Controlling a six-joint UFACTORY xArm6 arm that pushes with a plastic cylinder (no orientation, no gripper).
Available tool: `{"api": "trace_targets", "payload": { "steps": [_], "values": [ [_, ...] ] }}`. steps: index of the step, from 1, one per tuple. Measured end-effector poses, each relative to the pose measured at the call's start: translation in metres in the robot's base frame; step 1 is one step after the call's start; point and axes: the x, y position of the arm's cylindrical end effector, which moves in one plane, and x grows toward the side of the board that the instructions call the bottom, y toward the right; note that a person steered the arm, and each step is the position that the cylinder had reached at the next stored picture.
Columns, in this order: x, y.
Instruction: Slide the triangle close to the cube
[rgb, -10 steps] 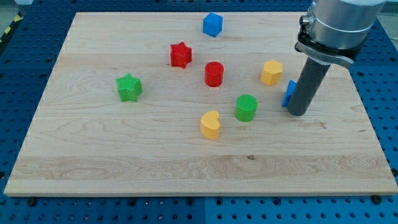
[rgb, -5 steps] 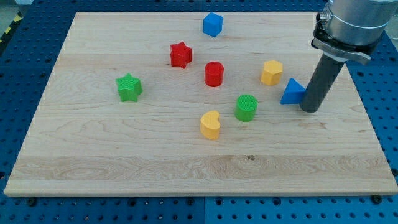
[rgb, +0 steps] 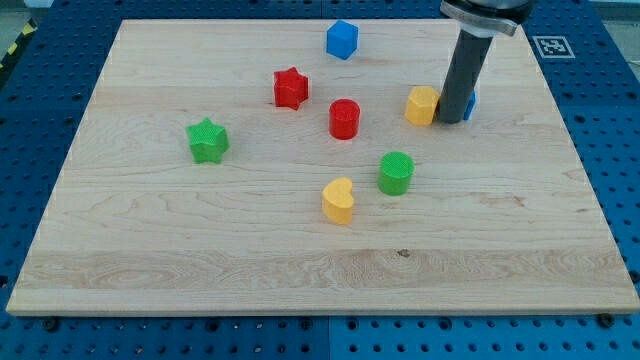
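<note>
My tip (rgb: 452, 121) rests on the board at the view's upper right, between two blocks. The blue triangle (rgb: 471, 103) is mostly hidden behind the rod; only a sliver shows at the rod's right edge. A yellow block (rgb: 421, 105) touches the rod's left side. The blue cube (rgb: 342, 39) sits near the view's top edge, well to the upper left of my tip and apart from the triangle.
A red star (rgb: 290, 88) and a red cylinder (rgb: 344, 118) sit left of the yellow block. A green cylinder (rgb: 396, 172) and a yellow heart-like block (rgb: 338, 200) lie lower. A green star (rgb: 207, 139) is at the left.
My tip has moved up and left. The blue triangle went up with it and is now mostly hidden behind the rod. The yellow block has shifted a little up and left.
</note>
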Motion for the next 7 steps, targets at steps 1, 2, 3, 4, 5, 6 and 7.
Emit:
{"api": "trace_targets", "payload": {
  "steps": [1, 2, 3, 4, 5, 6, 7],
  "values": [
    [-0.005, 0.0],
    [-0.001, 0.014],
    [0.003, 0.045],
    [-0.001, 0.051],
    [-0.016, 0.048],
    [-0.029, 0.041],
    [-0.033, 0.04]
  ]
}}
